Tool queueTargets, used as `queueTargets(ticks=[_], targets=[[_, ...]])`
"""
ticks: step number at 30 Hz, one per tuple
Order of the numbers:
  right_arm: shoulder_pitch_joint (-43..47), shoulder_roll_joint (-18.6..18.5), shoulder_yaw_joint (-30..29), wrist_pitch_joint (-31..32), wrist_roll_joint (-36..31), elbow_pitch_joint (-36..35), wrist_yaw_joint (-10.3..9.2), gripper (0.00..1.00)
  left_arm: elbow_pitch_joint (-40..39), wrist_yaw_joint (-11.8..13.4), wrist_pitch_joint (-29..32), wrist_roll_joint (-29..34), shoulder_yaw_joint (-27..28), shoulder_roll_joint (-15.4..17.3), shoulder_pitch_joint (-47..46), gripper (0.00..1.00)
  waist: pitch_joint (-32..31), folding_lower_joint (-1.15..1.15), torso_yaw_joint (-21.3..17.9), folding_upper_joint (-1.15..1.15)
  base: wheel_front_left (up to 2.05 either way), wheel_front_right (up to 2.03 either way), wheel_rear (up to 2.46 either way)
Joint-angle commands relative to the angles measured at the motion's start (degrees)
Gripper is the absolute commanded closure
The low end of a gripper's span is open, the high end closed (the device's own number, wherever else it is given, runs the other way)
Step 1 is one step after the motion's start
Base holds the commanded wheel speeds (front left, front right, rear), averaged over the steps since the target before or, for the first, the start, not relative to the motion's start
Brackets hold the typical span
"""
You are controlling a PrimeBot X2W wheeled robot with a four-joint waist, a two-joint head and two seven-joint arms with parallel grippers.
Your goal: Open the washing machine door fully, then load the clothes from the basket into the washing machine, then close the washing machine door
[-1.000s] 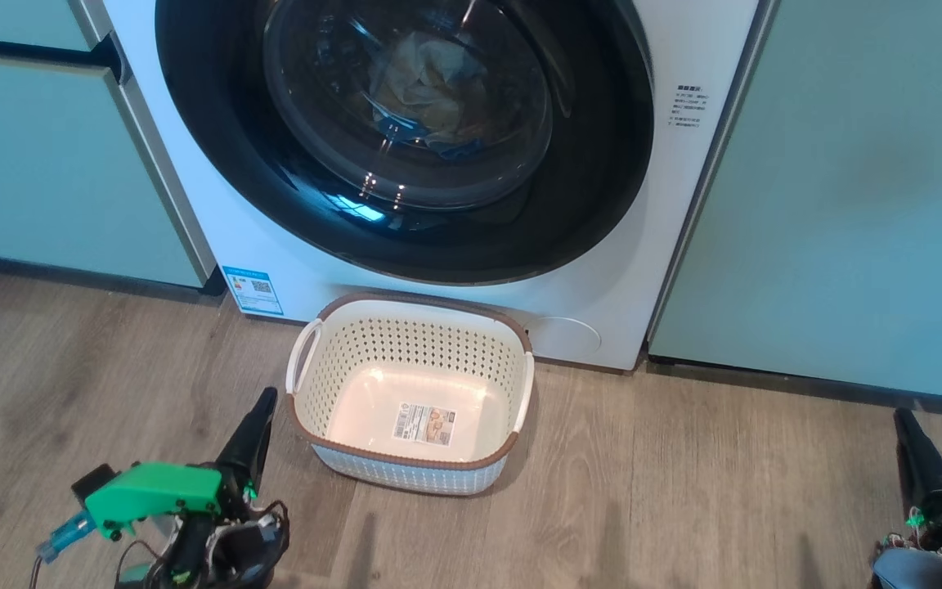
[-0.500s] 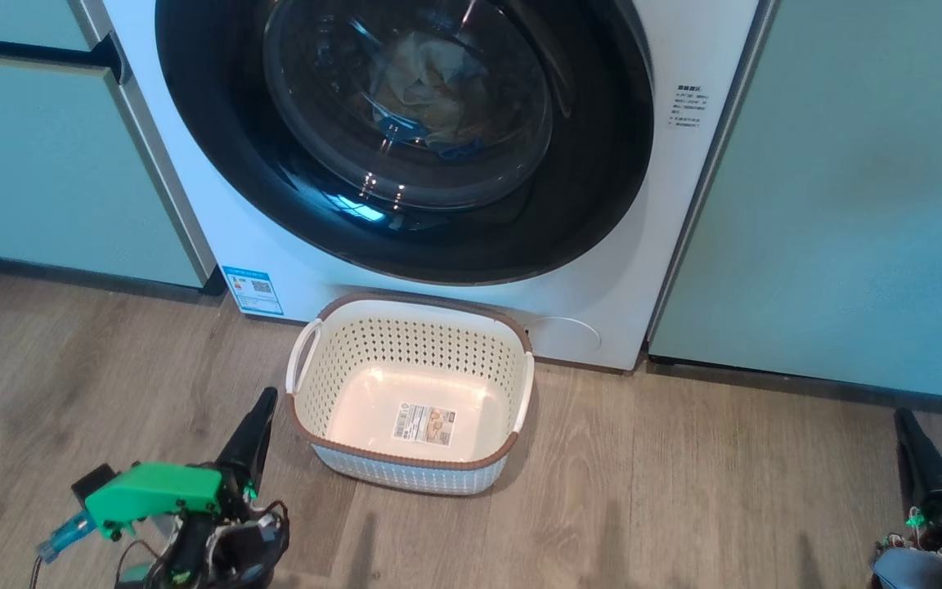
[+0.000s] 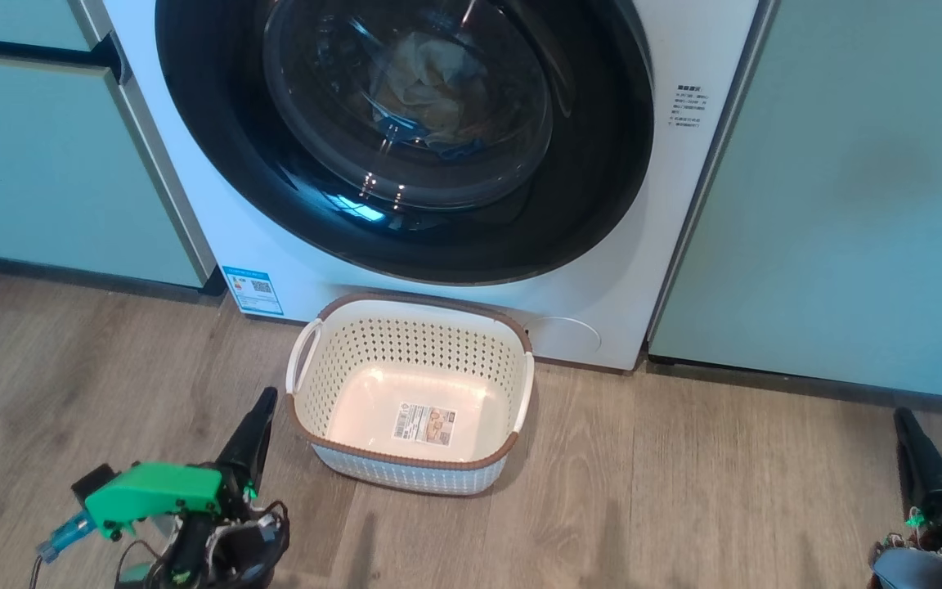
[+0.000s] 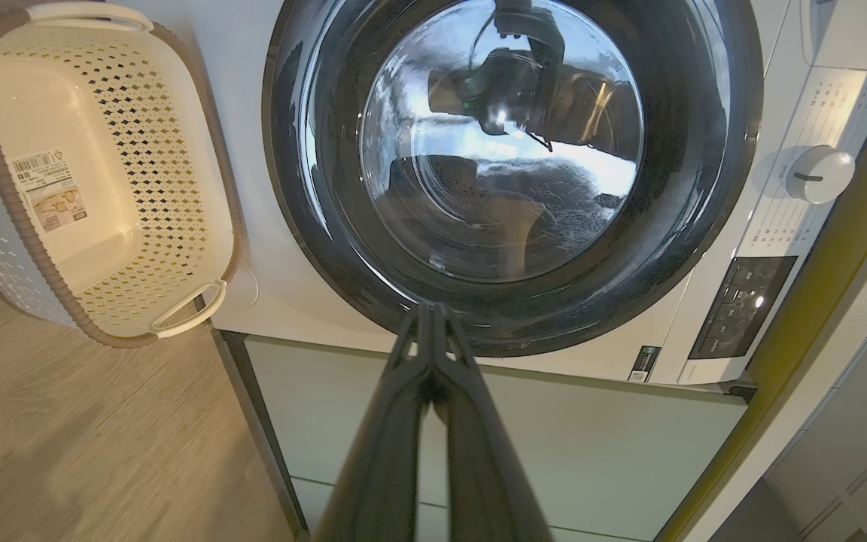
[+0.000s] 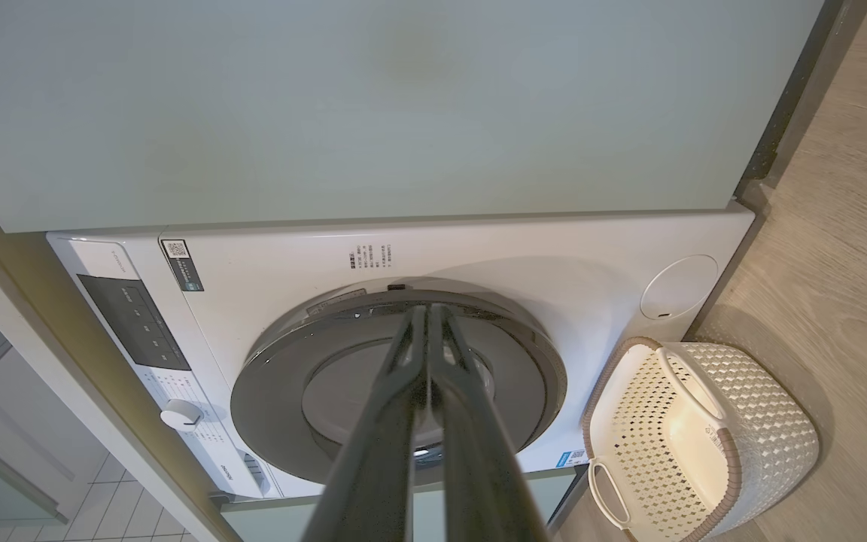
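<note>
The washing machine door [image 3: 217,147] lies flush against the white washing machine [image 3: 684,204]. Through its glass the clothes [image 3: 430,90] show, pale fabric with a blue patch, lying in the drum. The cream basket [image 3: 405,352] stands on the floor right below the door, with just a label sticker on its bottom. My left gripper [image 3: 265,398] is shut on nothing, low and just left of the basket. My right gripper [image 3: 903,417] is also shut on nothing, far to the basket's right. The left wrist view has the left gripper [image 4: 427,309] pointing at the door's [image 4: 313,150] rim.
Pale green cabinets [image 3: 847,204] flank the washer on both sides. A round white cover [image 3: 569,335] sits at the washer's lower right corner, a blue QR sticker [image 3: 253,290] at its lower left. Wooden floor [image 3: 684,491] stretches between the two grippers.
</note>
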Motion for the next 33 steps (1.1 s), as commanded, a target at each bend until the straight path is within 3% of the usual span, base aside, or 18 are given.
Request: queueTargets(ticks=[1, 33], targets=[[-3.17, -0.15, 0.9, 0.31, 0.45, -2.21, -0.15, 1.0, -2.09, -0.08, 0.35, -0.23, 1.92, 0.37, -1.89, 1.0, 0.0, 0.0, 0.0, 0.0, 0.0, 0.0, 0.0], [-3.17, -0.15, 0.9, 0.31, 0.46, -2.21, -0.15, 1.0, -2.09, -0.08, 0.35, -0.23, 1.92, 0.37, -1.89, 1.0, 0.0, 0.0, 0.0, 0.0, 0.0, 0.0, 0.0]])
